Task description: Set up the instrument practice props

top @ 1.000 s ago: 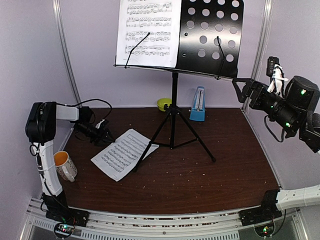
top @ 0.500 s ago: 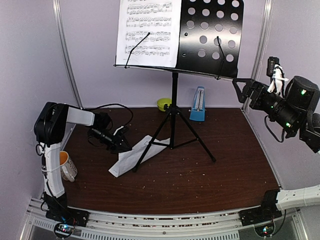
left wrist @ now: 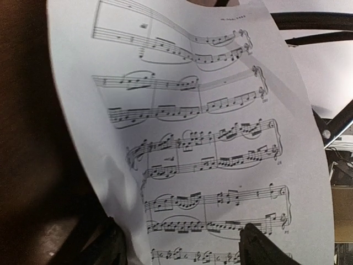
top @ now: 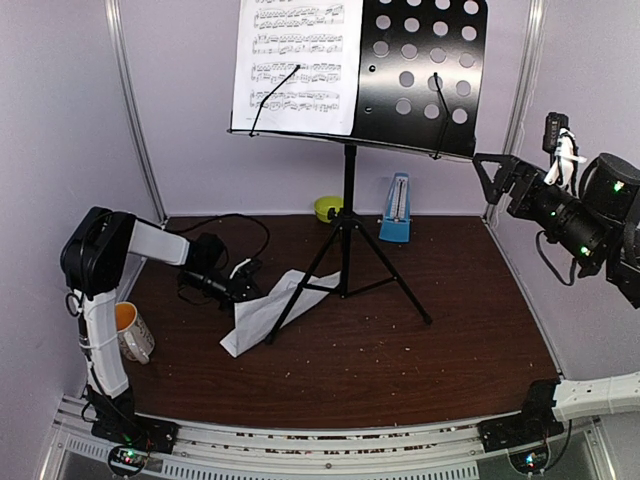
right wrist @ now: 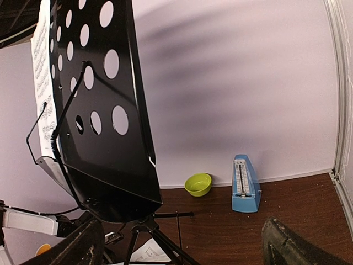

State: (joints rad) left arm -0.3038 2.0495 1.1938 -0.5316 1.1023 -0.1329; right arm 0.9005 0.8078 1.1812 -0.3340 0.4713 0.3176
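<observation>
Left hand [top: 243, 290] low over the tabletop [top: 420, 350], fingers well apart around the loose page [top: 262, 318] (curled against a leg of the music stand [top: 349, 200]); right hand [top: 490, 172] wide open, empty, up beside the stand's top.

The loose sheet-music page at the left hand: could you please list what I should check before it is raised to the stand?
1. Left hand grips the loose page: cannot tell. In the wrist view its fingers flank the page's lower part, but contact is unclear.
2. Page clear of the tripod leg: not ok. The leg crosses in front of it in the top view.
3. Right half of the stand's desk free: ok, it is bare.
4. First page seated on the left half: ok, it sits behind its wire.
5. Right hand open and off the desk: ok.
6. Metronome out of the way: ok, it is behind the stand.
</observation>
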